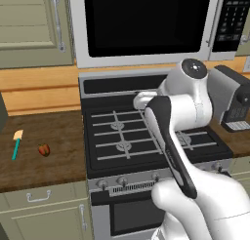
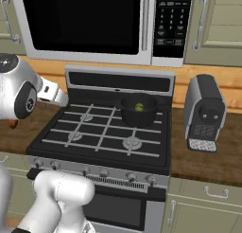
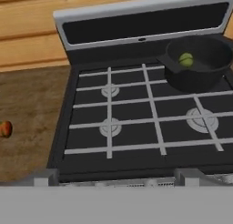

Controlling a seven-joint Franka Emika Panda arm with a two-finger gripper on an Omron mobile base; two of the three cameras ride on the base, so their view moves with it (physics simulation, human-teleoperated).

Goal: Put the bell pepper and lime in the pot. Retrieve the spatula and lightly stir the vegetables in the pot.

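Hovering over stove (image 3: 136, 127), fingers' spread impossible to tell, lime (image 3: 185, 59) in pot (image 3: 200, 77), bell pepper (image 1: 44, 150) on counter (image 1: 44, 166)

White Franka arm (image 1: 183, 136): rises from the base, folds at a raised elbow, and reaches forward with its dark-jointed upper link angled steeply. Wrist and hand (image 2: 49, 92): extended level, aimed forward and downward. Gripper: fingertips hidden in all views, so its state cannot be judged.
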